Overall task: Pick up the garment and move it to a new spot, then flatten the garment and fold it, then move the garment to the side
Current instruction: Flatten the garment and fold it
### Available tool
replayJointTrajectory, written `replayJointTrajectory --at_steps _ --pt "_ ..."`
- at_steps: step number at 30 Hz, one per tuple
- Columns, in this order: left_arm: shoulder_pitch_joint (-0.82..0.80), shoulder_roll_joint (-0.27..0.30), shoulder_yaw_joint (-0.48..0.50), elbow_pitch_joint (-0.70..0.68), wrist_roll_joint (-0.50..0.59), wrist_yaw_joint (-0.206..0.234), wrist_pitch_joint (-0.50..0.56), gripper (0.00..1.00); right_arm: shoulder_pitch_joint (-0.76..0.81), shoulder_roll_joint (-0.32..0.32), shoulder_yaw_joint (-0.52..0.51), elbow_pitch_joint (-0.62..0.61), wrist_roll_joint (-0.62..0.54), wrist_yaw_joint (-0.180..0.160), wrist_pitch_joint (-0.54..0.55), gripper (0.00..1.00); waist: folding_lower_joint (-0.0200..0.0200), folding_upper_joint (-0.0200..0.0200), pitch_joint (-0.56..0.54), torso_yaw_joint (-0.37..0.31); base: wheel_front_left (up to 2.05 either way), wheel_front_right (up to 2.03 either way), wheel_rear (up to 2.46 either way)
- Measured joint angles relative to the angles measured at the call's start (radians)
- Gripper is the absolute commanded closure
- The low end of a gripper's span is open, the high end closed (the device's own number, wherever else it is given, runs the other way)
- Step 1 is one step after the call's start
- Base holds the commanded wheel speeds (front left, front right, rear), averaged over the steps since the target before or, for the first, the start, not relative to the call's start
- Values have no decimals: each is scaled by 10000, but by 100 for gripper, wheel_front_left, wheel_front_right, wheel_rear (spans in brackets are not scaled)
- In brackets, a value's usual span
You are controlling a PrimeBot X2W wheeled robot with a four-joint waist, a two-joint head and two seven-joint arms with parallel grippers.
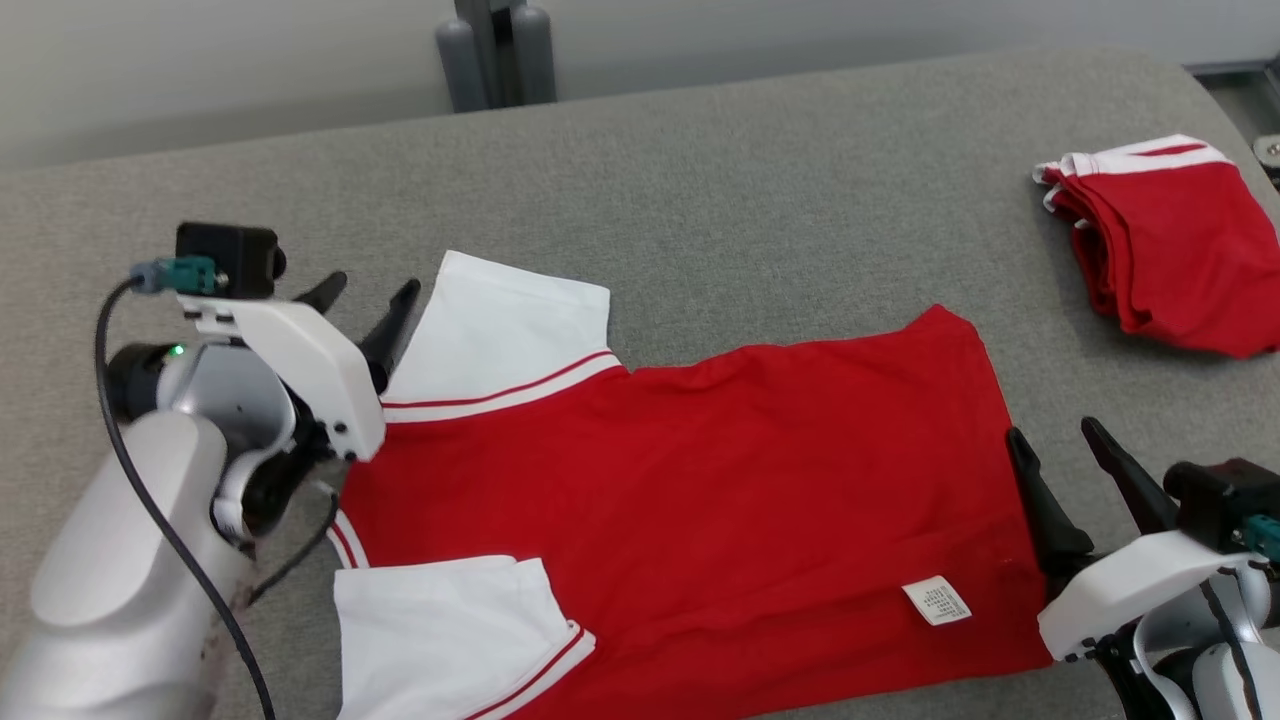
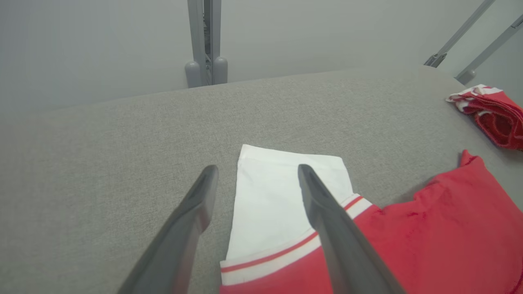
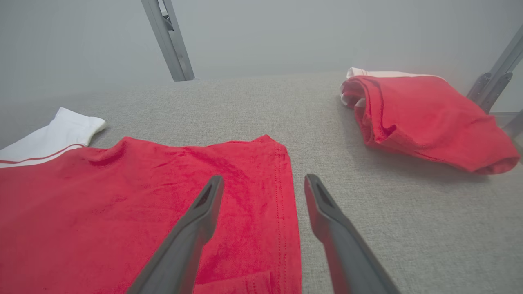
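Cloth of a grey weave covers the surface point(image 1: 700, 150), which curves away toward a plain pale wall. A grey metal post point(image 1: 497, 50) stands behind the far edge. A pile of folded red and white clothes point(image 1: 1170, 240) sits at the far right corner.

The red shirt point(image 1: 700, 480) lies flat near the front edge, with its long axis running left to right. Its white sleeves point(image 1: 500, 330) point to the robot's left and its hem to the right, with a white label point(image 1: 937, 600) near the hem.

The left fingers point(image 1: 393, 325) are spread wide and empty at the far sleeve's edge. The right fingers point(image 1: 1040, 500) are also spread wide and empty, one over the hem and one over bare surface.
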Motion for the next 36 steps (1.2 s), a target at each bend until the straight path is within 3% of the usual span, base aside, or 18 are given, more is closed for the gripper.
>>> replayJointTrajectory --at_steps 9,17,26,36 --pt "-2396 167 -788 2215 882 -750 284 0 -878 42 454 472 226 0 -449 0 1 0 1239 -684 0 0 0" --pt "-4022 -63 -416 3981 100 -1133 602 0 -1453 123 625 690 267 0 -704 0 1 0 2052 -1045 0 0 0" --pt "-5268 -153 -704 5565 -242 -1321 1860 0 -2048 217 884 1135 272 0 -959 0 1 0 2494 -1349 0 0 0" --pt "-5683 -35 -1482 5914 -280 -1398 3035 0 -2187 146 825 1536 357 0 -1139 0 1 0 2344 -1319 0 0 0"
